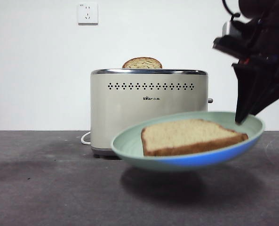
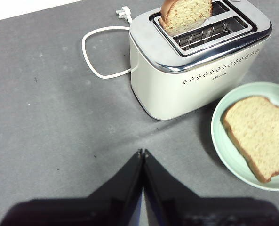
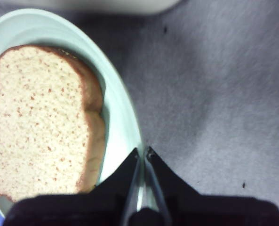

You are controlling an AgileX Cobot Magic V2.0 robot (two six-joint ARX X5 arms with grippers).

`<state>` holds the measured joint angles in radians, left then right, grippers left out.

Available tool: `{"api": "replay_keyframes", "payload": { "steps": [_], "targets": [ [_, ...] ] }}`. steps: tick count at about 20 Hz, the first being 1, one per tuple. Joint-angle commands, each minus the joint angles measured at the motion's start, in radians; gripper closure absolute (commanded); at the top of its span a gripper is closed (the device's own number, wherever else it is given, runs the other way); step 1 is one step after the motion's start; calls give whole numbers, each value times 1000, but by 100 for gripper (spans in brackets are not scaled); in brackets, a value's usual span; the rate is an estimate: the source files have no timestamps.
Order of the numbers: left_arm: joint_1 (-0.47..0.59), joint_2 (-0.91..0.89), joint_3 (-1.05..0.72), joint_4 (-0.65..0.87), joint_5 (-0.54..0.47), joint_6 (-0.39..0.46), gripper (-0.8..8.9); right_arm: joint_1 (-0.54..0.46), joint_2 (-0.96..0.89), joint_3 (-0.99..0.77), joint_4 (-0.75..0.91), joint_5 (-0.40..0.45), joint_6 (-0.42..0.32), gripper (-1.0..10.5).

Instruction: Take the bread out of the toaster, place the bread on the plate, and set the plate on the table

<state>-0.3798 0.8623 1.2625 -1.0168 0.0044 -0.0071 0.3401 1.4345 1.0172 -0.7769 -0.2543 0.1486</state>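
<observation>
Now | right gripper [image 3: 142, 153] pinches plate [image 1: 224, 157] rim | bread [image 1: 188, 136] aboard | toaster [image 1: 148, 110] logo reads "Bear"

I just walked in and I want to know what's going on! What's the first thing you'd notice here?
A pale green plate floats above the dark table, casting a shadow under it, with a slice of bread lying flat on it. The right gripper pinches the plate's rim at one edge and holds it up. Behind it stands a cream toaster with a second slice poking out of the top, while the left gripper waits shut above the table.
</observation>
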Motion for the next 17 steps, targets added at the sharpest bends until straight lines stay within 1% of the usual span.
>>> {"api": "replay_keyframes", "payload": {
  "steps": [1,3,6,9,13,17],
  "targets": [
    [0,-2,2,5,4,10,822,3,56,1,19,-34,-11,964],
    [0,-2,2,3,4,11,821,3,108,1,42,-56,-11,964],
    [0,-2,2,0,5,8,821,3,175,1,74,-61,-11,964],
    [0,-2,2,0,5,8,821,26,230,1,106,-62,-11,964],
    [0,-2,2,1,5,8,822,60,264,1,151,-61,-1,964],
    [0,-2,2,-3,5,8,821,60,279,1,160,-54,-2,962]
  ]
}}
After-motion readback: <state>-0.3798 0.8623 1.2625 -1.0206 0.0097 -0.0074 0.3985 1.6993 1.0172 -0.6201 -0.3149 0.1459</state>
